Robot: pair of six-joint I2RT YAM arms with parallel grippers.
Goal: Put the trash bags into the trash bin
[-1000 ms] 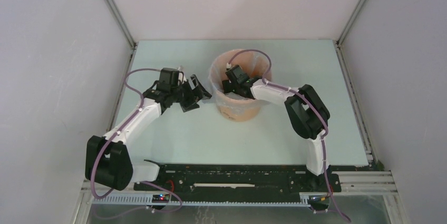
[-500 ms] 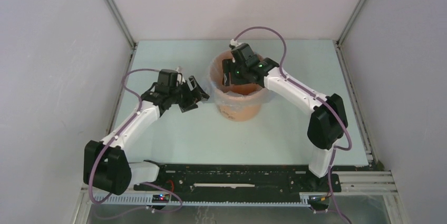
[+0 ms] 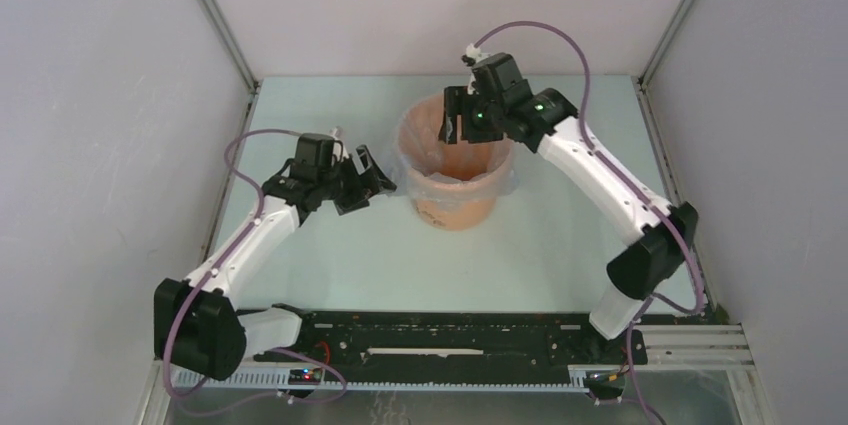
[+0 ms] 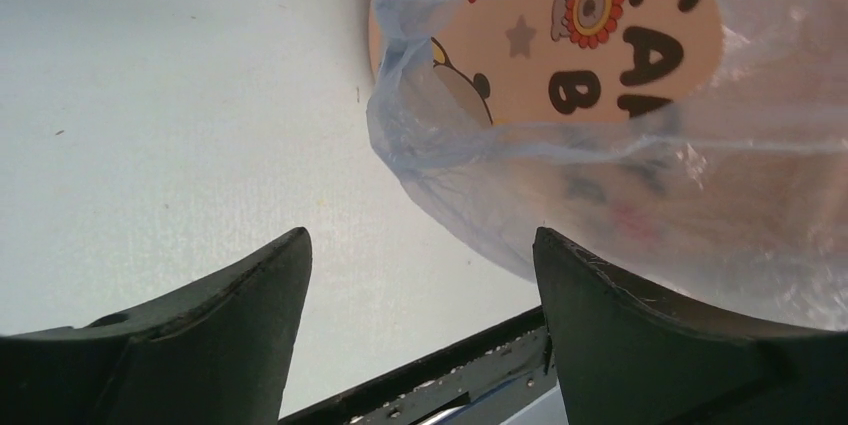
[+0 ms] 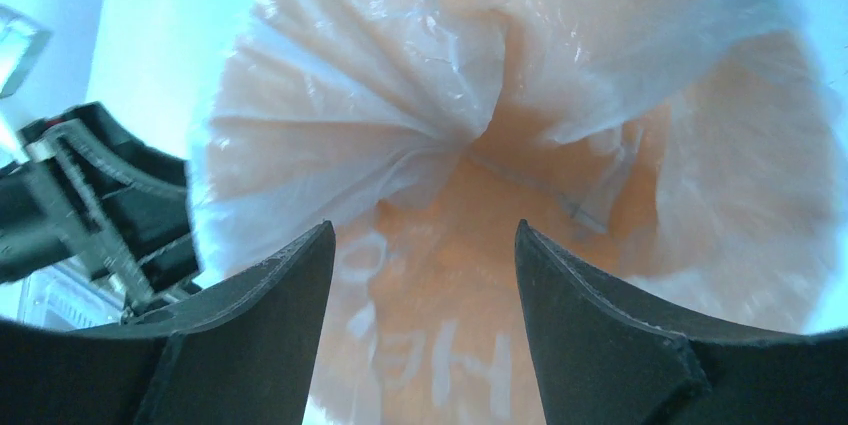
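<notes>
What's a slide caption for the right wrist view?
Open right gripper hovers above the orange bin lined with a thin plastic bag.

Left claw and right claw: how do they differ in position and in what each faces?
The left claw sits low beside the orange bin, on its left; the right claw hangs above its far rim. The left claw faces the bin's outer wall, draped in the trash bag; the right claw looks down into the bag-lined inside. Both are open and hold nothing.

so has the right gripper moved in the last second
Yes: the right gripper has risen out of the trash bin, to above its far rim.
</notes>
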